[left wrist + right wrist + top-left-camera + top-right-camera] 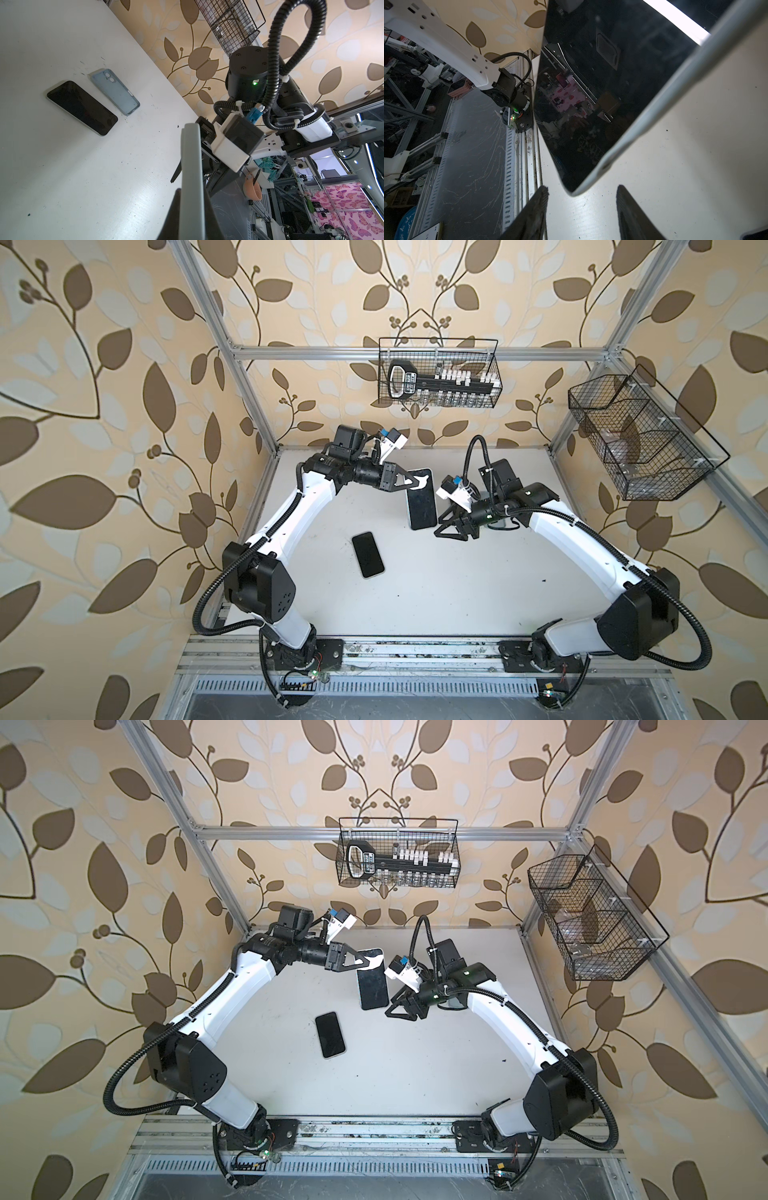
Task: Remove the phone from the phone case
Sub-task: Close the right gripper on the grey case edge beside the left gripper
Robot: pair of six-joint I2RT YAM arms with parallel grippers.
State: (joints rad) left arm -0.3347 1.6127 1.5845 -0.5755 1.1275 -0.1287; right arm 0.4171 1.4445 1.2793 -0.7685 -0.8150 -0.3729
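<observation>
A phone (422,506) with a dark screen sits in a pale grey case. It is lifted at a slant above the white table (457,580) in both top views. My left gripper (420,483) is shut on its far end. In the left wrist view the case's grey edge (191,166) runs out from between the left gripper (191,209). My right gripper (438,528) is by the phone's near right corner. In the right wrist view that corner (572,187) hangs just beyond the right gripper (581,190), whose fingers stand apart with nothing between them.
A second bare phone (368,554) lies flat mid-table. An empty blue case (115,91) lies beside it in the left wrist view, mostly hidden under the right arm from above. Wire baskets hang on the back rail (440,373) and the right rail (640,439).
</observation>
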